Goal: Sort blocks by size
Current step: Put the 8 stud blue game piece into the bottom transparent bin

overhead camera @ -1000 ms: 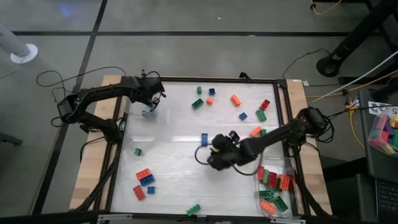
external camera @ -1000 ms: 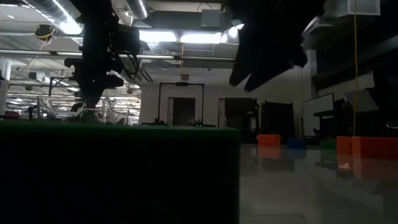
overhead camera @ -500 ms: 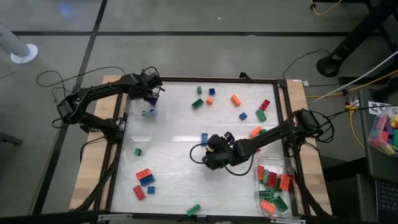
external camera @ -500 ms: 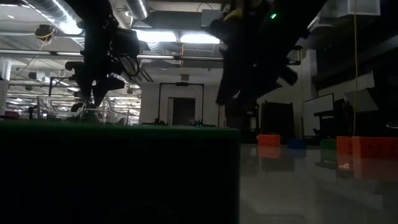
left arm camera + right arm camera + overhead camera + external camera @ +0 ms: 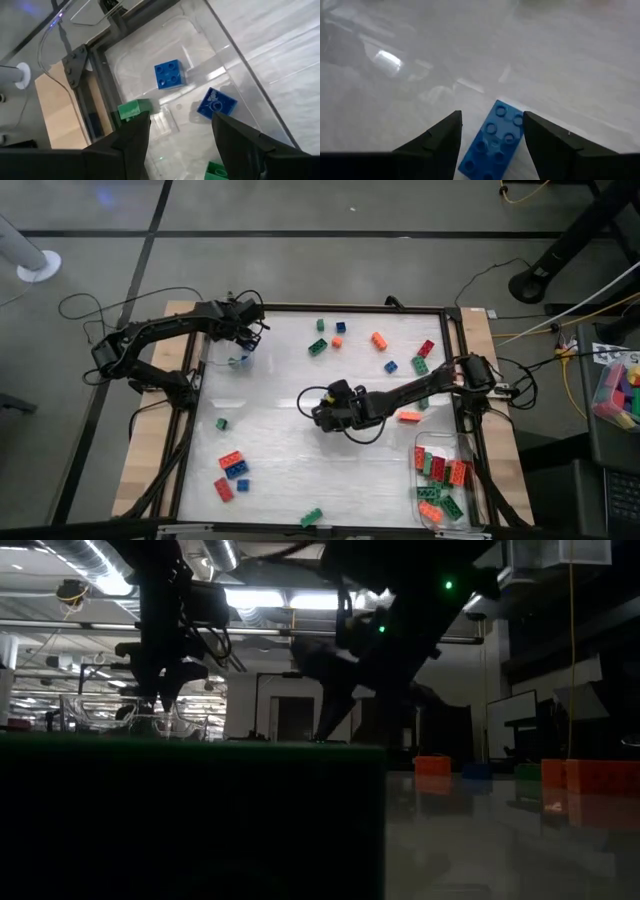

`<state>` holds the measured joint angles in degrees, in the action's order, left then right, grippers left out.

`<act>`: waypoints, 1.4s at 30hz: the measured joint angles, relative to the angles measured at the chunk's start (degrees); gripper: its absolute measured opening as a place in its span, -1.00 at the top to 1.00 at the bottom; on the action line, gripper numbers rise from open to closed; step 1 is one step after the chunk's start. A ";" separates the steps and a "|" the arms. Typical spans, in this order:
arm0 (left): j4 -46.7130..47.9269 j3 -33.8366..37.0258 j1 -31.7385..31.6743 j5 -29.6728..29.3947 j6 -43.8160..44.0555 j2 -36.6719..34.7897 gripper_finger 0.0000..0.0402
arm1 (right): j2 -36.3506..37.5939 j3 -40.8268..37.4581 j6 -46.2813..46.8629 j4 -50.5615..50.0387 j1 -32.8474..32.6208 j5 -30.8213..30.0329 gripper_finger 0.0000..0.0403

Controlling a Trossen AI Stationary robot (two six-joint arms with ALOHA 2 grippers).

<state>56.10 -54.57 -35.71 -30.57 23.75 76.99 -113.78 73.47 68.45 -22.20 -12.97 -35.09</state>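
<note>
Blocks lie scattered over the white table (image 5: 280,440): several at the far side, such as an orange one (image 5: 379,340), and red and blue ones (image 5: 231,464) at the near left. A long blue block (image 5: 495,136) lies flat on the table. My right gripper (image 5: 492,145) (image 5: 322,408) is open, slanting down, with one finger on each side of this block, apart from it. My left gripper (image 5: 180,145) (image 5: 245,340) hangs open and empty over a clear tub (image 5: 200,55) at the far left. In the tub lie two small blue blocks (image 5: 169,75) and green ones (image 5: 134,109).
A second clear tub (image 5: 440,480) at the near right holds several long red, green and orange blocks. A dark raised frame (image 5: 190,440) runs round the table. An orange block (image 5: 408,417) lies beside my right arm. A green block (image 5: 190,820) fills the low view's left.
My right gripper has gone down and toward the table's left, rolling as it went, and now straddles the long blue block.
</note>
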 joint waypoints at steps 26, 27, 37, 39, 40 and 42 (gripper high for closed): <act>0.02 -0.02 6.07 2.54 -0.14 0.00 0.00 | -4.57 0.13 -4.05 0.11 -0.11 -0.04 0.49; 0.02 -0.02 6.74 2.54 -0.16 -0.02 0.00 | -4.42 0.13 -4.54 0.07 -0.11 0.74 0.49; 0.06 -0.02 11.17 2.54 -0.14 -0.02 0.00 | -4.69 -0.24 -5.86 -0.93 -0.17 4.09 0.05; 0.07 -0.02 11.57 2.49 -0.15 -0.02 0.00 | -4.59 -0.20 -6.24 -0.78 -0.18 5.30 -0.04; 0.13 -0.02 11.76 2.51 -0.16 -0.06 0.00 | -4.58 -0.16 -6.23 -0.72 -0.15 5.45 -0.08; 0.22 -0.02 12.09 2.49 -0.15 -0.07 0.00 | -4.66 -0.11 -6.20 -0.55 -0.13 5.70 -0.13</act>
<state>56.32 -54.59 -23.61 -28.08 23.60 76.93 -118.44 73.36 62.25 -22.75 -13.10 -29.39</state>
